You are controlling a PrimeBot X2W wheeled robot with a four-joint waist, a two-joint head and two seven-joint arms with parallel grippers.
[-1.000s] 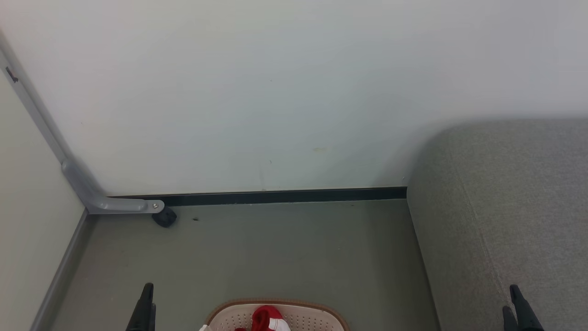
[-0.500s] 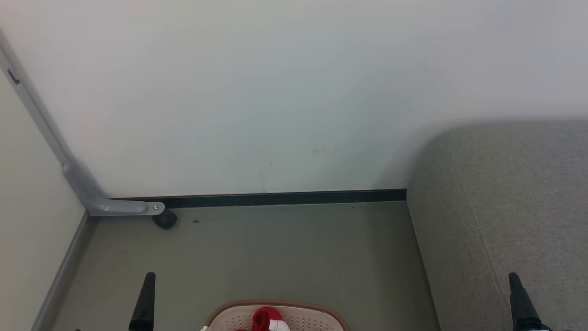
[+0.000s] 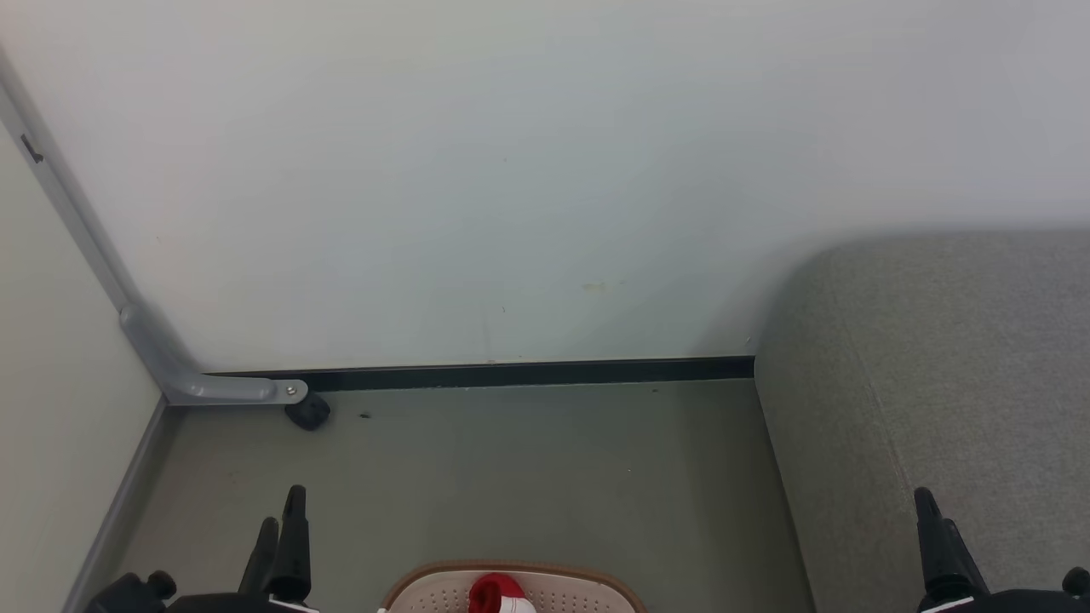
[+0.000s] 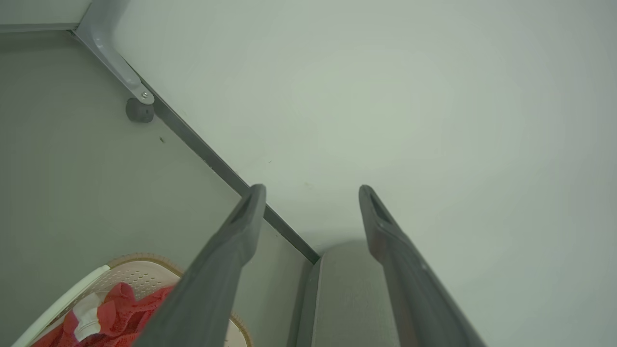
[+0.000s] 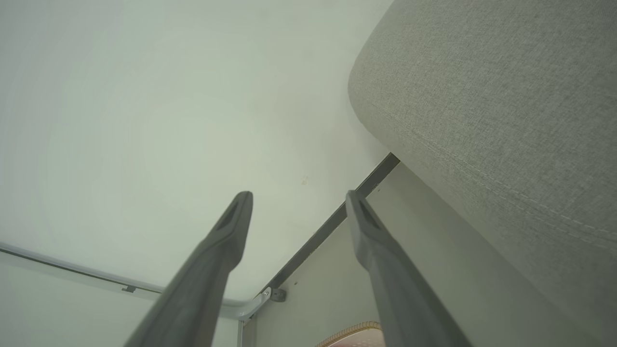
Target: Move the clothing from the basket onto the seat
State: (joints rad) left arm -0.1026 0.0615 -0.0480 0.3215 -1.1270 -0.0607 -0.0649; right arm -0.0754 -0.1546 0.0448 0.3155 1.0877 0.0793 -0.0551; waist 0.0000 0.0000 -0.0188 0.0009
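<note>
The cream basket with a brown rim peeks in at the bottom centre of the head view, with red and white clothing inside. My left gripper hovers open just left of the basket, over the floor. My right gripper hovers open over the grey seat on the right. In the left wrist view the left gripper is open and empty, with the basket, the clothing and the seat below it. The right gripper is open and empty beside the seat; the basket rim shows low.
A pale wall with a black baseboard closes the far side. A grey metal frame leg with a dark caster stands at the left corner. Bare grey floor lies between the basket and the wall.
Both grippers have risen further into the head view, and each now shows two fingers. The camera has tilted, so the whole scene sits a little lower. The clothing has not moved.
</note>
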